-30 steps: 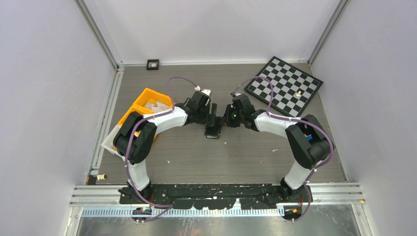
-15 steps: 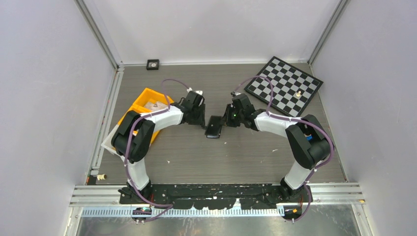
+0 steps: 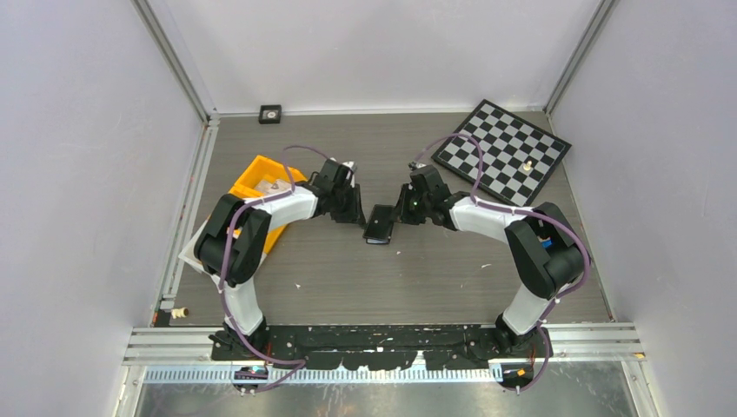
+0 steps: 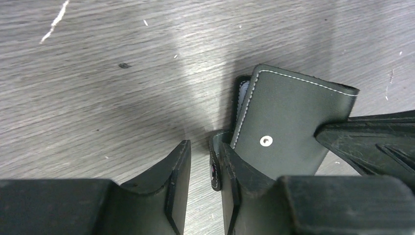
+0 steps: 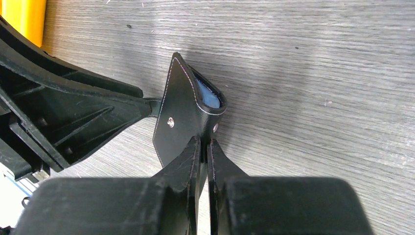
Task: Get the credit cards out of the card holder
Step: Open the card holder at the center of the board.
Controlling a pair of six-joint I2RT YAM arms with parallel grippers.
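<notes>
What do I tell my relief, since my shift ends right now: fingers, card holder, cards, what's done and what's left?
Right gripper: fingers shut on one edge of the card holder.
Left gripper: fingers narrowly open around what looks like the holder's other flap, not clamped.
Card holder: between the two arms over the table, slightly parted. Pale blue shows inside; card or lining, I cannot tell.
Done: right grip on the holder. No card is out.
Left: clamp the left, spread the holder, pull out the credit cards.
</notes>
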